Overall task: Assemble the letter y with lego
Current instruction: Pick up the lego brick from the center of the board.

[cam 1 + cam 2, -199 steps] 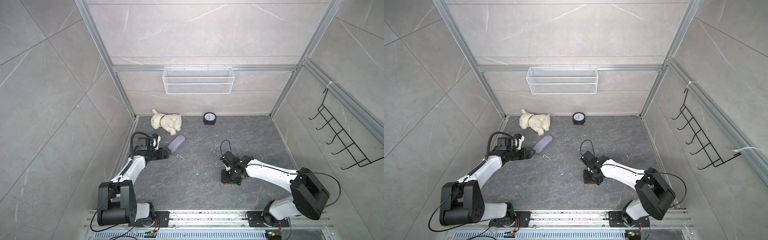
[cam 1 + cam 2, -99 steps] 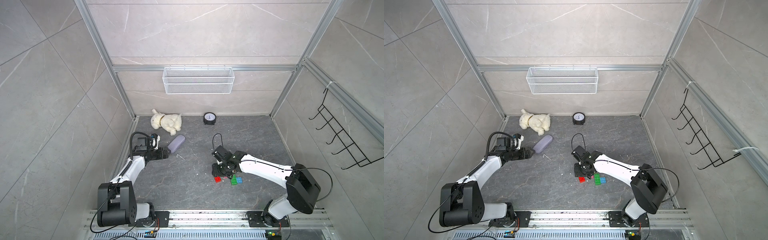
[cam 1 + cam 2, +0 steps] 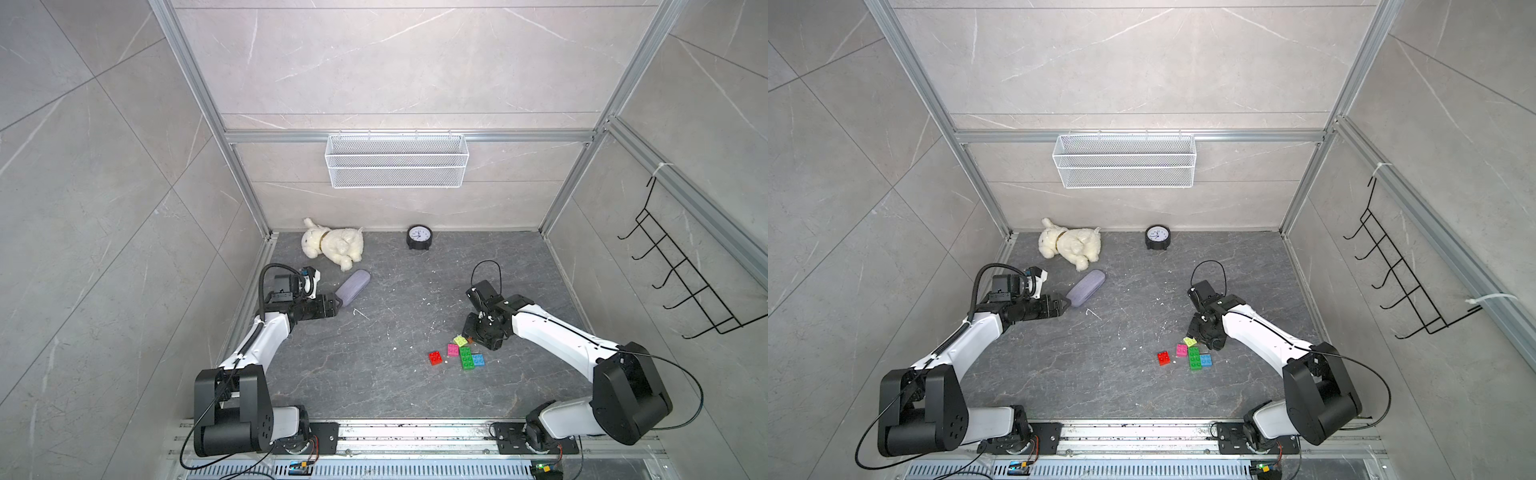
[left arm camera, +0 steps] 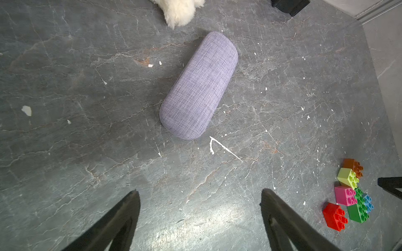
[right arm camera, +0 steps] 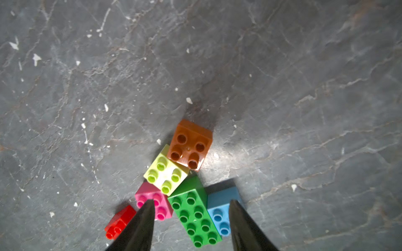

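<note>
Six lego bricks lie loose and studs up in a tight cluster on the dark floor: red [image 3: 435, 358], pink [image 3: 453, 350], yellow-green [image 3: 461, 340], long green [image 3: 466, 358], blue [image 3: 478, 360] and orange [image 5: 190, 144]. The letter y is not in view. My right gripper [image 5: 191, 202] hovers over the cluster's far side, open, with the green brick [image 5: 194, 211] showing below the gap and nothing gripped. My left gripper [image 4: 199, 190] is open and empty at the far left, just short of the lilac case.
The lilac oblong case [image 3: 353, 288] lies just ahead of the left gripper [image 3: 338, 301]. A plush dog [image 3: 332, 247] and a small black clock [image 3: 419, 238] sit by the back wall. A wire basket [image 3: 397, 166] hangs on that wall.
The right gripper, which covered the bricks a second ago, has come off all but the orange one, leaving five exposed, and its jaws have spread wider. The left arm has stayed put.
</note>
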Action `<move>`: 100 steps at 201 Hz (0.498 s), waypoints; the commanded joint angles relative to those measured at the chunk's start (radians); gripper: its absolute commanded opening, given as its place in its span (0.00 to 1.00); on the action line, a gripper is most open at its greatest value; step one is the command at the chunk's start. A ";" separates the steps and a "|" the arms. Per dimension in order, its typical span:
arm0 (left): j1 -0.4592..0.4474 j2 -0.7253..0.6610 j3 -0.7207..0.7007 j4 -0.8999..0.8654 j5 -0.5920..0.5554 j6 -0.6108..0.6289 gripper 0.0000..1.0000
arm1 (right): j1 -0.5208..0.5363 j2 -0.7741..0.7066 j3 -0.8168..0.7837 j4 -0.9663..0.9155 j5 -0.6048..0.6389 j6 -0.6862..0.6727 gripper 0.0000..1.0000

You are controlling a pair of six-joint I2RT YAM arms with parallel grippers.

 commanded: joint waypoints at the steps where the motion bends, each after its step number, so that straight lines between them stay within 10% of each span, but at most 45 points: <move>1: 0.006 -0.013 0.007 0.011 0.035 -0.009 0.90 | -0.013 0.010 -0.019 0.063 -0.023 0.058 0.61; 100: 0.007 0.003 0.032 -0.011 0.059 -0.027 0.90 | -0.070 0.157 -0.016 0.246 -0.091 0.070 0.55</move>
